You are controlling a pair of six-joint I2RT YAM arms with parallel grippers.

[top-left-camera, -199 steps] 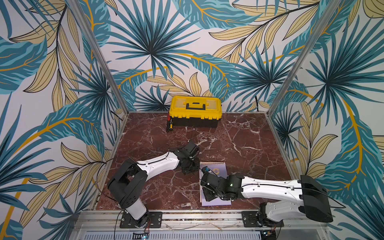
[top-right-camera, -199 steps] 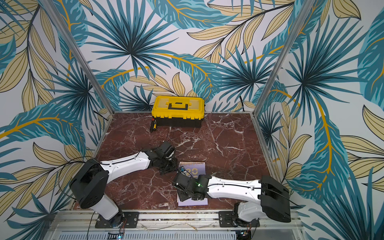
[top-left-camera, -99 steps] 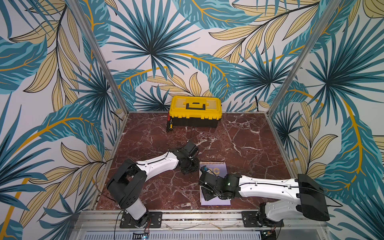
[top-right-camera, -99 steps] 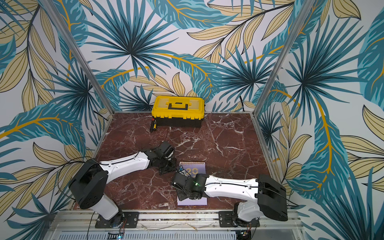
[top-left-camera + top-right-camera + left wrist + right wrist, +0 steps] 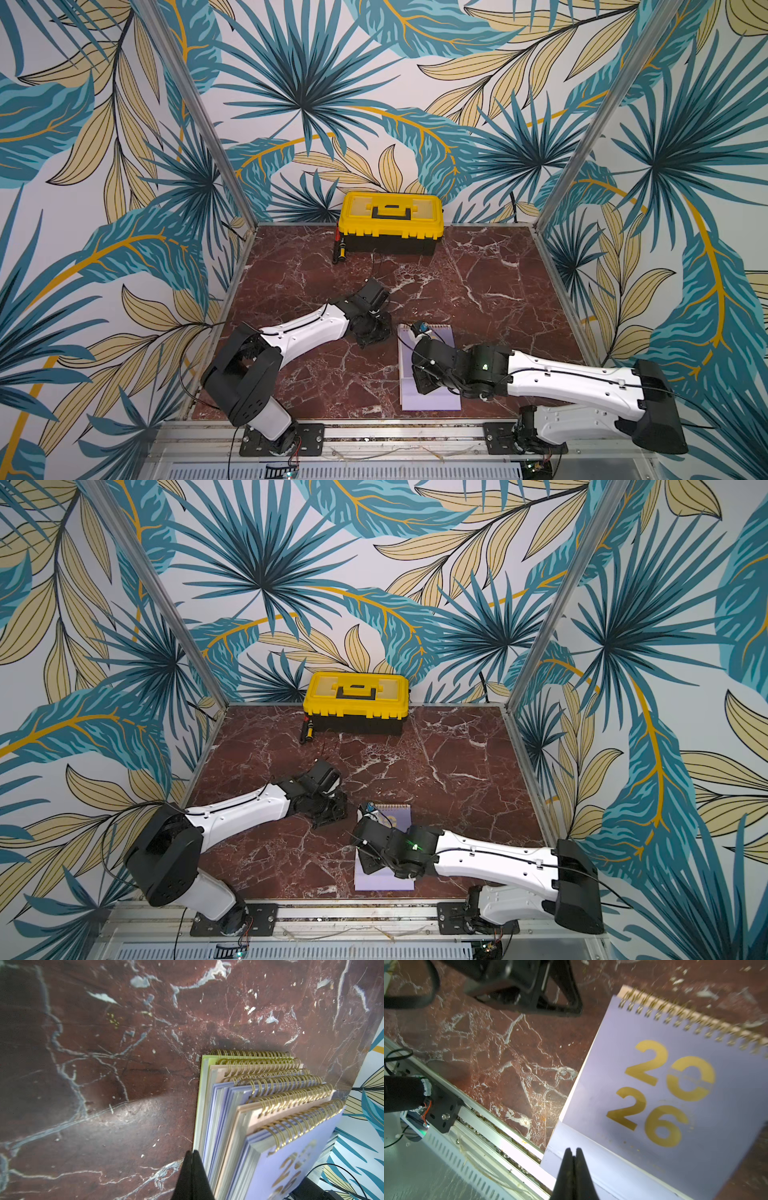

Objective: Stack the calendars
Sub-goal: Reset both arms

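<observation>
Right arm [image 5: 561, 376] raised over the stack; we log six calendars [image 5: 270, 1126] piled (edges stepped), stacking seemingly done; left gripper [image 5: 192, 1153], right gripper [image 5: 573, 1151]: fingers together, empty.

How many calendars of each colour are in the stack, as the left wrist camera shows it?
Lilac calendars: 3
Peach-pink calendars: 2
Lime green calendar: 1
Total: 6

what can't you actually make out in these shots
- both top views: the calendars under the lilac spiral-bound "2026" calendar, hidden by it and the white right arm
- right wrist view: that calendar's gold spiral binding, blurred
- both top views: small black-and-yellow tool beside the yellow-and-black plastic toolbox, too small to identify
</observation>
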